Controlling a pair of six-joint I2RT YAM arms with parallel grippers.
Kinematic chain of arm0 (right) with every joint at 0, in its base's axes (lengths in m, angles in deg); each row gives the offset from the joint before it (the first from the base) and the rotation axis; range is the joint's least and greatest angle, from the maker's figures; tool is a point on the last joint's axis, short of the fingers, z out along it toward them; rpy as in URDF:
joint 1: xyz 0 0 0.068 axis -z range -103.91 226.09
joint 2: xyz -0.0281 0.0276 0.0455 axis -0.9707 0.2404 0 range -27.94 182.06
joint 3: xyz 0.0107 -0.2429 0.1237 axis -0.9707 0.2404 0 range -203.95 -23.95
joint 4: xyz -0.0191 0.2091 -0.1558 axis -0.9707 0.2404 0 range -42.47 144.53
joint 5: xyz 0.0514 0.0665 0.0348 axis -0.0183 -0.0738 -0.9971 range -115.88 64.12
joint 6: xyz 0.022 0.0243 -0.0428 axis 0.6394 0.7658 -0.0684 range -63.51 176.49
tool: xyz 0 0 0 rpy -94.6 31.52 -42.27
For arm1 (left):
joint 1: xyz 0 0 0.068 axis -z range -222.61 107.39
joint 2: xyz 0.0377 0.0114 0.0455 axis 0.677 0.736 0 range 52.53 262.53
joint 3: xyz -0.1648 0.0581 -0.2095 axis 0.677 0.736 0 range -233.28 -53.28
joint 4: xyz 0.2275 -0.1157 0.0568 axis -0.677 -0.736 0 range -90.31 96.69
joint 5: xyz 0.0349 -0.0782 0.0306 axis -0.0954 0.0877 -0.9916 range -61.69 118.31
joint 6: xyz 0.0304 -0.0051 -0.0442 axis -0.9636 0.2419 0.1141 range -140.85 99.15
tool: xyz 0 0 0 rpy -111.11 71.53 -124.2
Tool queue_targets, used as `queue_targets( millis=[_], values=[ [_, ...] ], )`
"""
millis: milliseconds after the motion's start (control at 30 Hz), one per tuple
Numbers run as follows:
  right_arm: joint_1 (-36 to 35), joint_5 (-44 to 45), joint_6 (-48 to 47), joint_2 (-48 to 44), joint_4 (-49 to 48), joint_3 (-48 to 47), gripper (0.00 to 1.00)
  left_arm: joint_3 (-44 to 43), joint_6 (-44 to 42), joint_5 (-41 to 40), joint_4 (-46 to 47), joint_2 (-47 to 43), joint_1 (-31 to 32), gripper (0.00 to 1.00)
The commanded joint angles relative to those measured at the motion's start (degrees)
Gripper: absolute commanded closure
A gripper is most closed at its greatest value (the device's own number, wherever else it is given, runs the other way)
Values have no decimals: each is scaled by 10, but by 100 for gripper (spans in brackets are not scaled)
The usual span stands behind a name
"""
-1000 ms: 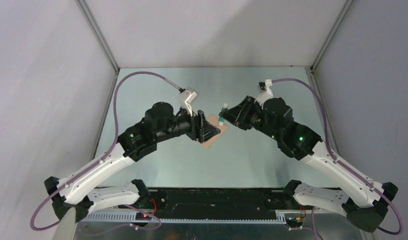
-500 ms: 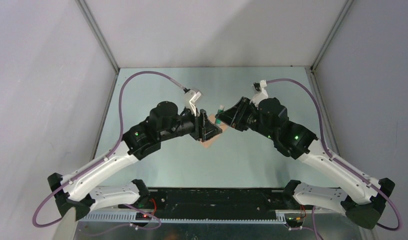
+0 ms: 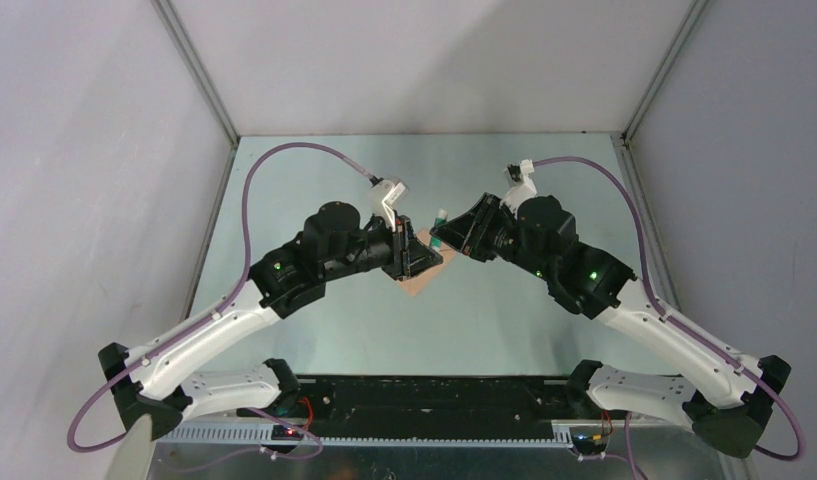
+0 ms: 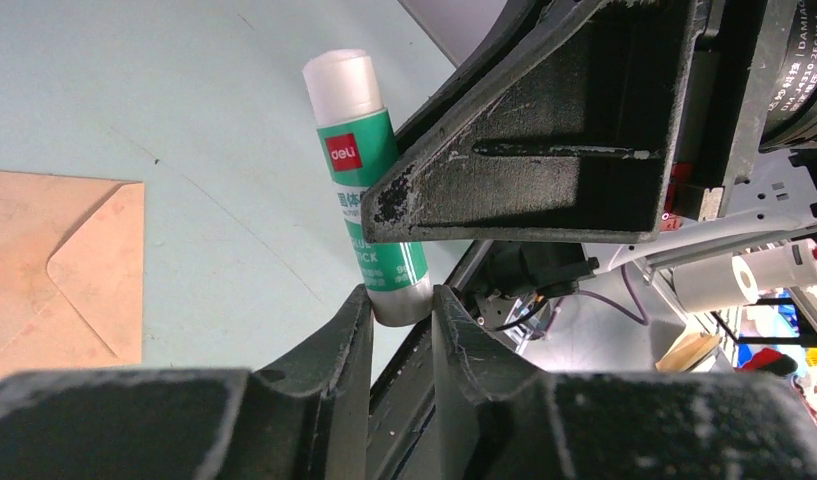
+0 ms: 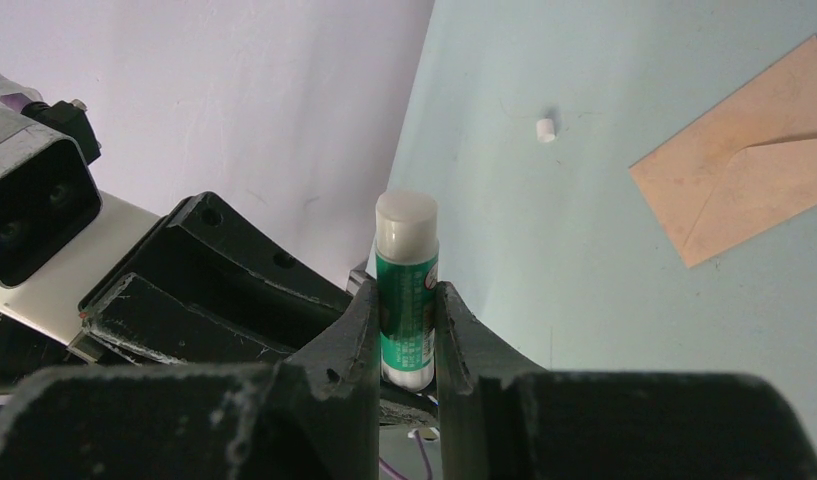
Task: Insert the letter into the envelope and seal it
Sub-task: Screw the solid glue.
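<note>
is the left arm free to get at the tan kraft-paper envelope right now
Probably not yet. The left gripper looks shut on the base of the green-and-white glue stick, which the right gripper also clamps. The tan kraft-paper envelope lies flat and bare nearby, so only its full jaws hinder it.

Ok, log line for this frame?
left end effector: shut on glue stick base | right end effector: shut on glue stick | envelope: flat on table, untouched | letter: not visible
</note>
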Motion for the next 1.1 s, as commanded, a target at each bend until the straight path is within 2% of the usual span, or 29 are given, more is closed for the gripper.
queue_targets(
  millis=[0, 133, 300, 467, 633, 700, 767, 867, 1000, 1067],
  values=[
    [-9, -7, -5, 6, -30, -22, 100, -6, 11, 0, 36, -7, 3, 77],
    [-10, -6, -10, 6, -30, -22, 100, -9, 19, 0, 35, -6, 3, 83],
    [-15, 1, -14, 5, -25, -22, 100, -15, 33, 6, 32, 2, 2, 63],
    [-17, -12, -16, 8, -30, -22, 100, -10, 51, 14, 47, 6, 3, 63],
    [-17, -13, -17, 9, -31, -22, 100, -9, 56, 12, 46, 8, 3, 89],
    [-17, -13, -18, 9, -31, -22, 100, -10, 56, 7, 43, 6, 2, 95],
    [-17, -13, -22, 8, -31, -22, 100, -9, 56, 4, 41, 3, 1, 99],
    [-14, -22, -38, 4, -48, -16, 100, -3, 63, 13, 47, -5, -2, 100],
    [9, -101, -94, -19, -158, 18, 100, 27, 89, 89, 114, -27, -19, 100],
    [28, -171, -123, -28, -222, 34, 100, 39, 102, 131, 148, -39, -27, 100]
  ],
)
